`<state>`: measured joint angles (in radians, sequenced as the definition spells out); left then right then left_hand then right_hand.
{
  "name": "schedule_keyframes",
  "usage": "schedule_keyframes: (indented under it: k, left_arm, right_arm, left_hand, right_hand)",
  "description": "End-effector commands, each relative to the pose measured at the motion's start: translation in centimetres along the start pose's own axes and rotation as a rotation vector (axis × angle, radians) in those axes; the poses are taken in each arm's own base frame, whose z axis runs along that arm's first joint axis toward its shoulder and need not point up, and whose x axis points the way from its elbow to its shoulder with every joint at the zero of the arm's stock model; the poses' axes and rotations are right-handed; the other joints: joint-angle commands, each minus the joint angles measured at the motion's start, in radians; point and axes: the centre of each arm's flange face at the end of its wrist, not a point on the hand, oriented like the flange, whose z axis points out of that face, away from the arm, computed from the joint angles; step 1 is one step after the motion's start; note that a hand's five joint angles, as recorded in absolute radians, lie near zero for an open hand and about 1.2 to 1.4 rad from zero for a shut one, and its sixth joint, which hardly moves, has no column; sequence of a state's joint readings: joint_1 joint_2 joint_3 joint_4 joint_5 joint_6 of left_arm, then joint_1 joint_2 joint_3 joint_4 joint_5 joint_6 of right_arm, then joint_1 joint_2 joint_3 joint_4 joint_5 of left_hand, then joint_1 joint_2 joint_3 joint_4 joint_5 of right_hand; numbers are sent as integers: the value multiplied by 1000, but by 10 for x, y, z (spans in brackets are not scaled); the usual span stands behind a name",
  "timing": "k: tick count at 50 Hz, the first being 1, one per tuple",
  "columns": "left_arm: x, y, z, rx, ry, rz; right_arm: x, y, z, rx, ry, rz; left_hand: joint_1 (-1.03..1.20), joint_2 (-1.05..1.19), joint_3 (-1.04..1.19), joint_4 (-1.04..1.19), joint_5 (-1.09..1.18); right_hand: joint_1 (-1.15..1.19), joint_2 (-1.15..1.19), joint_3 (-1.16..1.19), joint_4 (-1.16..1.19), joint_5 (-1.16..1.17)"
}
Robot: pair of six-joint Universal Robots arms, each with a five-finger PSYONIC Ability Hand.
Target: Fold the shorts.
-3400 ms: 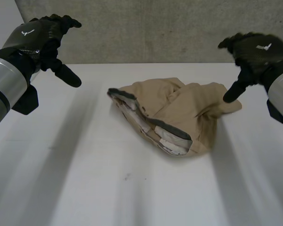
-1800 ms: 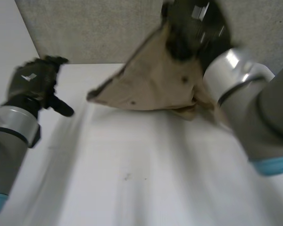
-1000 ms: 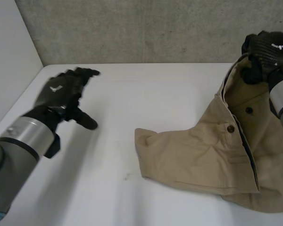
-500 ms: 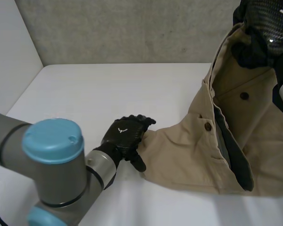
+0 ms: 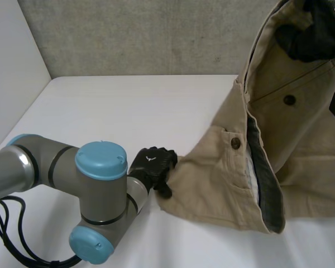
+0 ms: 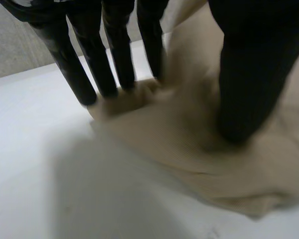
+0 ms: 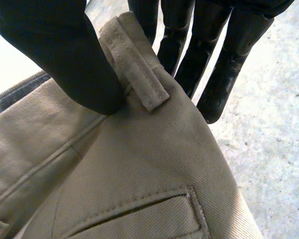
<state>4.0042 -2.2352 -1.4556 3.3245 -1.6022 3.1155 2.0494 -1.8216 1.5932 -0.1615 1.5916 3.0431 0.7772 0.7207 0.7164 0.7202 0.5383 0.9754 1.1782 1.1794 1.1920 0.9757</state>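
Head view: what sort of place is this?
Probably a robotics lab bench: a plain white table, a rough grey concrete wall behind, and a grey blue-capped robot arm handling beige cloth shorts.

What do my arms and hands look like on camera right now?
The left arm is made of thick round grey segments with light-blue caps on the joints. Both hands are black and glove-like. The left hand carries a small white emblem on its back. The right hand has slim, rounded black fingers and a broader thumb.
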Motion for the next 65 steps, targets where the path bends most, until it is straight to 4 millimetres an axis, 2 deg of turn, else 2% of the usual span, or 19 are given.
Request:
schedule_keyframes:
  k: [1, 5, 6, 10, 14, 19, 22, 23, 24, 27, 28, 29, 30, 31, 34, 40, 48, 58, 65]
  left_arm:
    - [-4, -5, 4, 20, -43, 20]
    - [-13, -37, -11, 99, -102, 12]
    - [-22, -57, -21, 147, -131, 0]
    - [-47, -93, -48, 247, -194, -24]
    - [-54, -119, -77, 336, -201, -32]
    - [-46, -120, -94, 347, -150, -24]
    - [-42, -112, -97, 327, -127, -22]
    - [-41, -109, -97, 320, -127, -24]
    - [-39, -106, -95, 309, -121, -22]
    - [-32, -93, -86, 265, -98, -16]
    - [-30, -88, -82, 248, -92, -14]
    - [-28, -85, -78, 234, -87, -13]
    - [-25, -79, -72, 215, -79, -10]
    - [-24, -78, -69, 209, -76, -9]
    - [-25, -71, -59, 180, -80, -10]
    - [-28, -69, -50, 174, -88, -12]
    - [-29, -70, -41, 178, -91, -11]
    - [-35, -65, -20, 166, -106, -14]
    - [-39, -62, -11, 155, -121, -16]
  right_arm:
    - [4, -3, -1, 5, 15, 2]
    - [16, 6, 5, -22, 54, -16]
    - [21, 8, 7, -26, 71, -24]
    - [46, 22, 16, -55, 145, -57]
    - [58, 53, 30, -132, 164, -62]
    - [74, 97, 50, -226, 180, -37]
    - [85, 136, 65, -301, 200, -24]
    - [87, 153, 73, -333, 202, -19]
    - [87, 153, 73, -333, 202, -19]
    - [92, 201, 92, -430, 208, -28]
    - [93, 209, 93, -466, 206, -31]
    - [91, 221, 92, -536, 194, -40]
    - [90, 226, 91, -575, 187, -43]
    - [89, 229, 89, -614, 180, -47]
    - [86, 221, 79, -688, 167, -38]
    - [85, 189, 64, -620, 178, -40]
    - [52, 141, 16, -536, 92, -49]
    - [-31, 164, -61, -695, -270, 11]
    - [-52, 201, -79, -751, -364, -34]
  left_hand:
    - [619, 676, 680, 676, 683]
    - [619, 676, 680, 676, 683]
    - [619, 676, 680, 676, 683]
    - [619, 676, 680, 676, 683]
    - [619, 676, 680, 676, 683]
    - [619, 676, 680, 676, 683]
    - [619, 676, 680, 676, 683]
    - [619, 676, 680, 676, 683]
    - [619, 676, 680, 676, 683]
    - [619, 676, 680, 676, 683]
    - [619, 676, 680, 676, 683]
    - [619, 676, 680, 676, 683]
    - [619, 676, 680, 676, 683]
    - [619, 676, 680, 676, 683]
    - [619, 676, 680, 676, 683]
    - [619, 676, 680, 676, 683]
    - [619, 676, 680, 676, 683]
    - [619, 676, 680, 676, 683]
    - [619, 676, 680, 676, 683]
  right_hand:
    - [421, 218, 217, 204, 246]
    - [421, 218, 217, 204, 246]
    - [421, 218, 217, 204, 246]
    - [421, 218, 217, 204, 246]
    - [421, 218, 217, 204, 246]
    - [421, 218, 217, 204, 246]
    - [421, 218, 217, 204, 246]
    - [421, 218, 217, 204, 246]
    - [421, 218, 217, 204, 246]
    - [421, 218, 217, 204, 246]
    - [294, 91, 90, 77, 119]
    - [-268, -471, -472, -485, -443]
    - [-553, -756, -757, -769, -728]
    - [-801, -1004, -1005, -1017, -976]
    - [-801, -1004, -1005, -1017, -976]
    - [-801, -1004, -1005, -1017, -976]
    - [-801, -1004, -1005, -1017, -976]
    - [-565, -768, -769, -782, -740]
    - [-497, -700, -701, -714, -672]
